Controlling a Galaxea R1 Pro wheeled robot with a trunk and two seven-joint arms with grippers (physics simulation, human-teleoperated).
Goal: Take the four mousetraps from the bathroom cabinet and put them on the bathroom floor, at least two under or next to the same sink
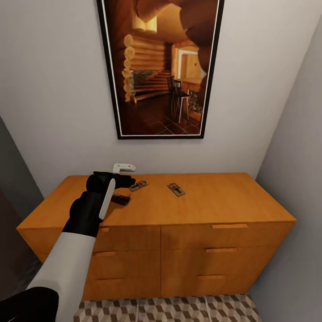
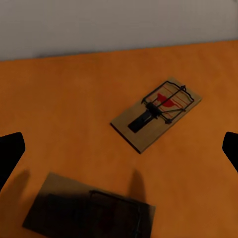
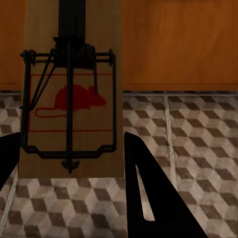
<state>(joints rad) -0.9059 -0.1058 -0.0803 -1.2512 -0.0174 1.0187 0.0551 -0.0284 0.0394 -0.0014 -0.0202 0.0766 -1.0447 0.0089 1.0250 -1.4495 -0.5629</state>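
Three mousetraps lie on top of the orange-brown cabinet [image 1: 214, 203]: one in shadow [image 1: 120, 199], one in the middle [image 1: 139, 185] and one further right [image 1: 176, 189]. My left gripper [image 1: 123, 182] hovers open over the cabinet top, above the shadowed mousetrap [image 2: 89, 213], with the middle mousetrap [image 2: 156, 114] just ahead of its fingertips [image 2: 10, 151]. My right gripper [image 3: 69, 146] is shut on a fourth mousetrap [image 3: 72, 99] with a red mouse print. It holds the trap above the bathroom floor [image 3: 198, 148], in front of the cabinet's front face [image 3: 178, 44]. The sink is out of view.
A large framed picture [image 1: 161, 67] hangs on the wall above the cabinet. A small white piece is part of my left gripper. A grey wall [image 1: 295, 156] closes in the cabinet's right end. Cube-patterned tiles [image 1: 179, 308] run along the cabinet's base.
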